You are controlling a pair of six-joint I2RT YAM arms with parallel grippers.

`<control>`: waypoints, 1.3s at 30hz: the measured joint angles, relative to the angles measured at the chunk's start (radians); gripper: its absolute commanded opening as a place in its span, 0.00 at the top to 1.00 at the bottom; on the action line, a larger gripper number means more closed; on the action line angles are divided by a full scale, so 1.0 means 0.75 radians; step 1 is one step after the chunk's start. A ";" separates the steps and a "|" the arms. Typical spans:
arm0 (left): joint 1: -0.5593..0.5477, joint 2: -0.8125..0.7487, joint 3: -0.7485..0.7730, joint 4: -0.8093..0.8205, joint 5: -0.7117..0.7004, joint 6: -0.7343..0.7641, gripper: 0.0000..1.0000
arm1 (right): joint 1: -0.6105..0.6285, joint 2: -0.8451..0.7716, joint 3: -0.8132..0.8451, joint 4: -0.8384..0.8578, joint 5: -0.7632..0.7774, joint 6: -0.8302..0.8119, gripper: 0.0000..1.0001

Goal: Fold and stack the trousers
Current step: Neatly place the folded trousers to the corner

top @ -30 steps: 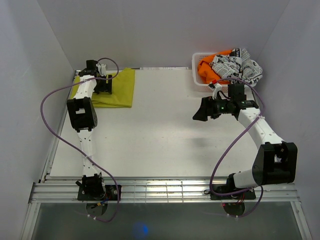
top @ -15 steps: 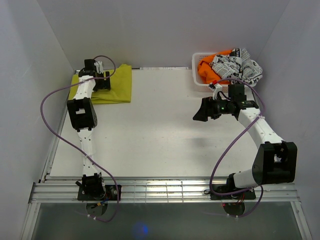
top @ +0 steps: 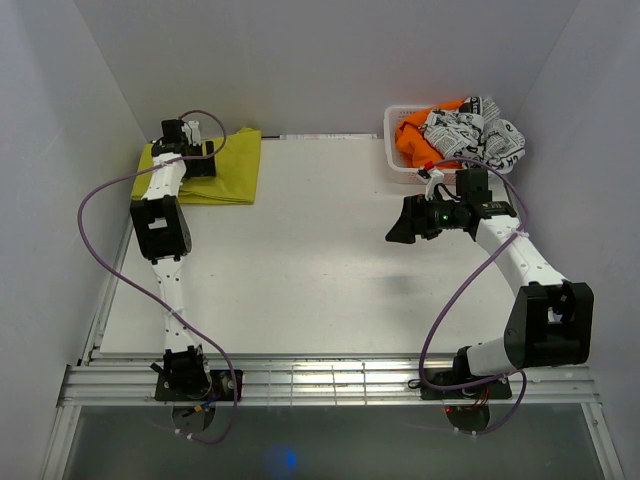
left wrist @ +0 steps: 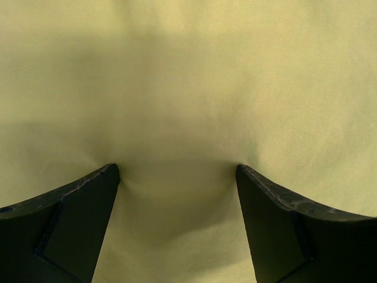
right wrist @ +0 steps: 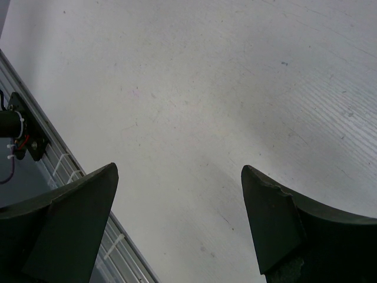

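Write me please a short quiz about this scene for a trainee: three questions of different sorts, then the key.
1. True or false: the trousers lie folded at the far left corner of the table.
2. The left gripper and the right gripper both stand open. Which one touches the trousers? A) left B) right C) both
3. Fill in: the basket holds a black-and-white printed cloth and an ___ garment.
Key: 1 true; 2 A; 3 orange.
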 measured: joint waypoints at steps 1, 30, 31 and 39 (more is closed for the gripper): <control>0.001 0.001 0.000 0.003 0.002 0.001 0.08 | 0.000 0.001 0.000 0.001 0.000 0.000 0.10; 0.034 -0.460 -0.325 0.306 0.104 -0.123 0.02 | -0.064 -0.176 0.069 0.005 0.109 0.013 0.10; 0.034 -0.498 -0.321 0.316 0.113 -0.126 0.02 | -0.069 -0.196 0.069 0.005 0.124 0.012 0.10; 0.035 -0.798 -0.371 0.113 0.288 -0.035 0.02 | -0.085 -0.381 0.065 -0.022 0.326 -0.059 0.10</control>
